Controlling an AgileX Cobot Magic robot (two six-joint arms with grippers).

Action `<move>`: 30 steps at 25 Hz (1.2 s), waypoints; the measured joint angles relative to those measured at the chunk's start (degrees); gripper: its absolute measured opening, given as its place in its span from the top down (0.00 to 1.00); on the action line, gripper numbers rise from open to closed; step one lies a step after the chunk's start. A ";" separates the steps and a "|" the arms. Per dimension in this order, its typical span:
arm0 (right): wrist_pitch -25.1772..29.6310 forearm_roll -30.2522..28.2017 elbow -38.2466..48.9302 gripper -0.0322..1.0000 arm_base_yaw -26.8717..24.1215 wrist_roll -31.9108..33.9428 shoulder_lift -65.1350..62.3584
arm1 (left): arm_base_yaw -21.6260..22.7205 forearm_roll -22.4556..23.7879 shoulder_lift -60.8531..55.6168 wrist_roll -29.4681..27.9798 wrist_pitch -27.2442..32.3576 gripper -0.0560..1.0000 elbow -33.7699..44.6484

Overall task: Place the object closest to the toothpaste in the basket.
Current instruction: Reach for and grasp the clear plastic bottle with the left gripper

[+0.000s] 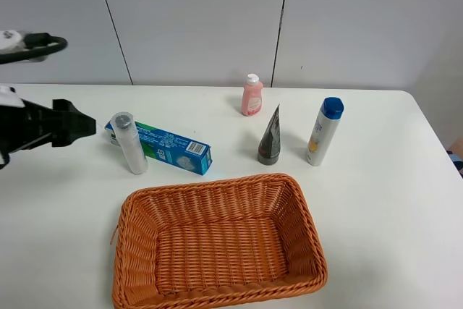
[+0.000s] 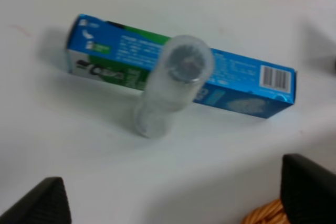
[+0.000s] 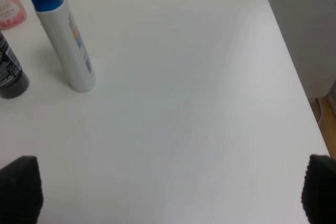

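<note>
The toothpaste box (image 1: 170,148), blue and green, lies flat behind the basket; it also shows in the left wrist view (image 2: 236,77). A frosted clear cylindrical bottle (image 1: 130,142) stands upright against the box's front side, near its left end, and shows in the left wrist view (image 2: 170,85). The wicker basket (image 1: 217,184) sits at the front middle and is empty; its rim edge (image 2: 262,216) shows in the left wrist view. My left gripper (image 1: 85,125) is open and empty, just left of the clear bottle, and also shows (image 2: 176,198). My right gripper (image 3: 168,192) is open and empty, out of the exterior view.
A pink bottle (image 1: 252,95) stands at the back middle. A dark upright tube (image 1: 270,137) and a white bottle with a blue cap (image 1: 323,132) stand to the right of the box. The table's right edge (image 3: 294,77) shows in the right wrist view.
</note>
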 joint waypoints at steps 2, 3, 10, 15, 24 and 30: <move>0.00 0.00 0.00 0.01 0.00 0.00 0.00 | -2.33 0.00 3.82 0.00 -2.80 0.21 0.00; 0.00 0.00 0.00 0.01 0.00 0.00 0.00 | -3.12 0.00 5.69 0.00 -3.99 0.21 0.00; 0.00 0.00 0.00 0.01 0.00 0.00 0.00 | -6.63 0.10 15.18 0.00 -11.89 0.21 0.38; 0.00 0.00 0.00 0.01 0.00 0.00 0.00 | -6.67 0.16 17.40 -0.12 -21.99 0.21 4.95; 0.00 0.00 0.00 0.01 0.00 0.00 0.00 | -6.67 -0.07 25.50 -0.81 -37.40 0.21 7.34; 0.00 0.00 0.00 0.01 0.00 0.00 0.00 | -6.67 -0.09 30.50 -2.52 -46.67 0.21 7.34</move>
